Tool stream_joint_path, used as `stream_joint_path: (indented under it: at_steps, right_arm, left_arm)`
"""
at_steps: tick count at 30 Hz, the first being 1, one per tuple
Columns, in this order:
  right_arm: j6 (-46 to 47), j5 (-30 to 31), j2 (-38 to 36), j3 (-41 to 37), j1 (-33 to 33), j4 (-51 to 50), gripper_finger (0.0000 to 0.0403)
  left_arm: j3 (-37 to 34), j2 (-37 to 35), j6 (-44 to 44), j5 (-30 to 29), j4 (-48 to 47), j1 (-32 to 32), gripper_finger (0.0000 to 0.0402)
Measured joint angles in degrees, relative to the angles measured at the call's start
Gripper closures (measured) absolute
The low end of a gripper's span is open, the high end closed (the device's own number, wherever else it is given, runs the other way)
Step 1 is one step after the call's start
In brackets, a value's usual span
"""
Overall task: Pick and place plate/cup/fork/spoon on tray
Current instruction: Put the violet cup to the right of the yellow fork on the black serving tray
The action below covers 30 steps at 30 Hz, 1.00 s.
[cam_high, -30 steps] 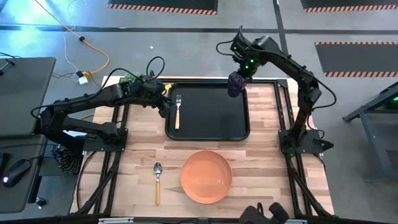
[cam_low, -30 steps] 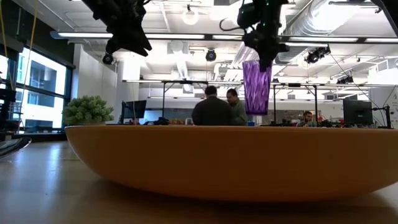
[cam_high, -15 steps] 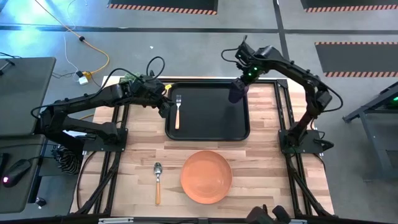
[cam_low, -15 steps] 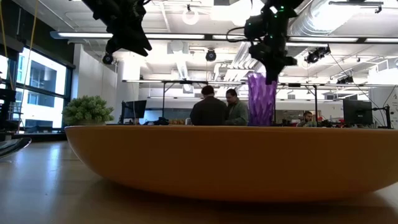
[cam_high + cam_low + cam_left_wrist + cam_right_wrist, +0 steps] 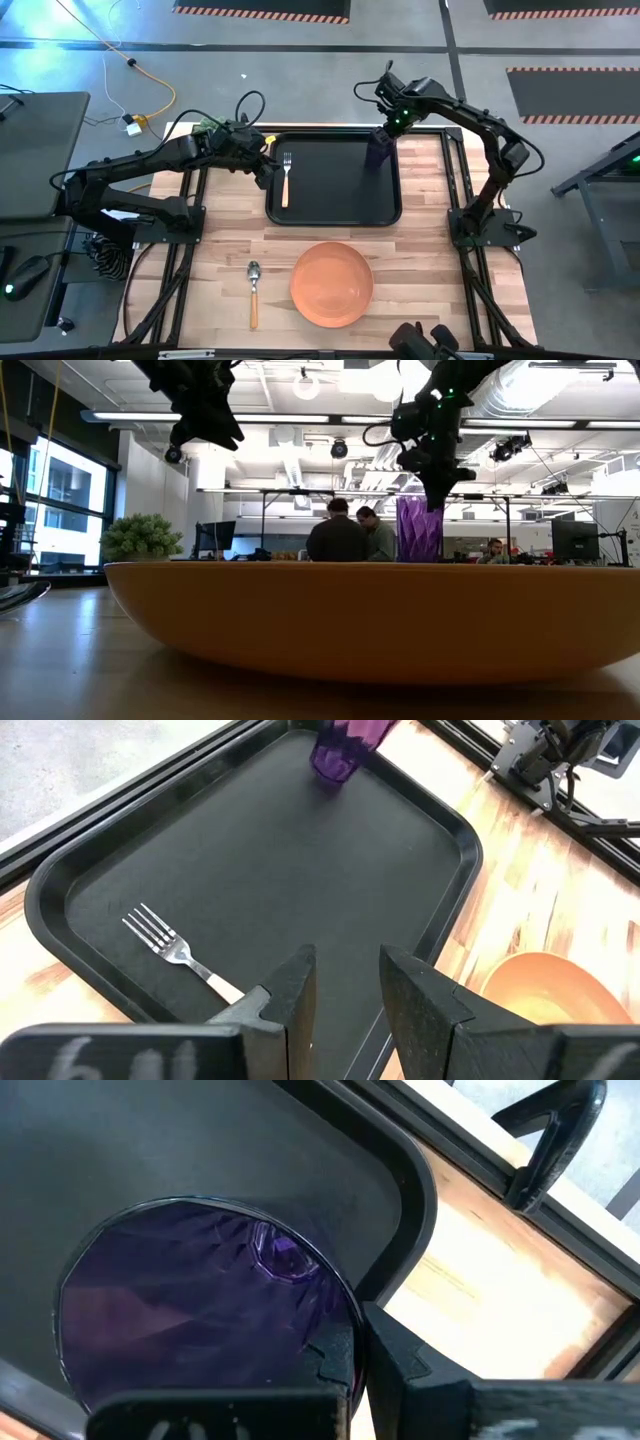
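Note:
The purple cup (image 5: pixel 379 151) is at the far right corner of the black tray (image 5: pixel 335 205), upright in the low view (image 5: pixel 420 530). My right gripper (image 5: pixel 386 128) is shut on it from above. The fork (image 5: pixel 286 176) lies flat in the tray's left part and also shows in the left wrist view (image 5: pixel 175 948). My left gripper (image 5: pixel 345 970) hovers open over the tray's left edge, beside the fork. The orange plate (image 5: pixel 331 283) and the spoon (image 5: pixel 253 290) lie on the table nearer the front edge. My right gripper holds the cup by its rim (image 5: pixel 335 1315), coming from above with the fingers pointing down. Both fingers show, at the rim's side. The cup hangs upright, its base (image 5: pixel 330 768) at the tray floor; whether it touches, I cannot tell.
The tray's middle and right parts are bare. The tray's raised rim (image 5: pixel 415 1190) runs close beside the cup. Metal frame rails (image 5: pixel 455 175) flank the wooden table top. People stand in the room behind the table (image 5: pixel 345 535).
My right gripper has gone down with the cup, which has stayed upright, from well above the tray to the tray's far right corner. My left gripper has kept still.

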Motion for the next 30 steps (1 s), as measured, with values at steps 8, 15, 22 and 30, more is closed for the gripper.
stream_joint_path:
  at_steps: [8,15,22,30]
  right_arm:
    - [1.0,-0.8,1.3,0.0,-0.2,0.1,0.0403]
    - [1.0,-0.9,1.3,0.0,-0.4,0.1,0.04]
    - [0.9,-1.0,1.3,0.0,-0.4,0.1,0.0393]
    - [1.0,-1.0,1.3,0.0,-0.4,0.4,0.0391]
  left_arm:
    - [0.0,0.0,-0.1,0.0,0.0,0.0,0.0298]
    - [0.0,0.0,-0.1,0.0,0.0,0.0,0.0298]
    - [0.0,0.0,-0.1,0.0,0.0,0.0,0.0298]
    - [0.0,0.0,0.0,0.0,0.0,0.0,0.0298]
